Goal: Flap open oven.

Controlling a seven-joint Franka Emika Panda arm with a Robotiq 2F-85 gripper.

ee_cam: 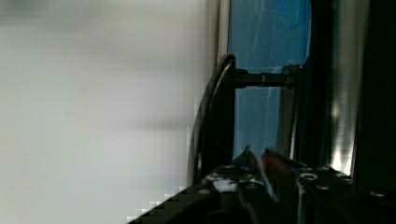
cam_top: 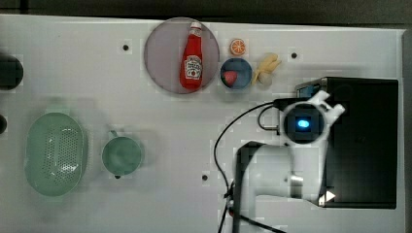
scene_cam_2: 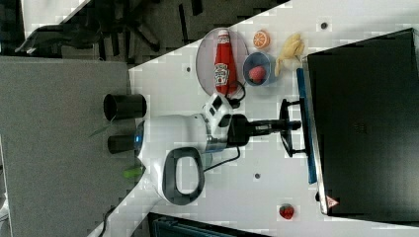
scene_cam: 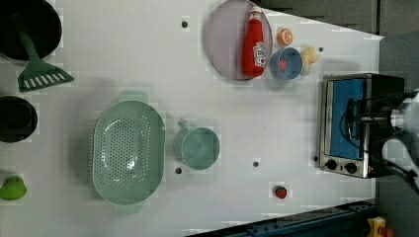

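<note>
— What is being seen close up?

— The oven [ee_cam: 327, 93] is being viewed from right beside its blue glass door [ee_cam: 266, 37], with the dark handle [ee_cam: 219, 116] being carried off the glass on a short metal post [ee_cam: 261, 78].

— And the fingers [ee_cam: 254, 163]?

— They are being held nearly together, their tips pointing at the door just beside the handle. The white table [ee_cam: 93, 116] is being shown alongside.
</note>
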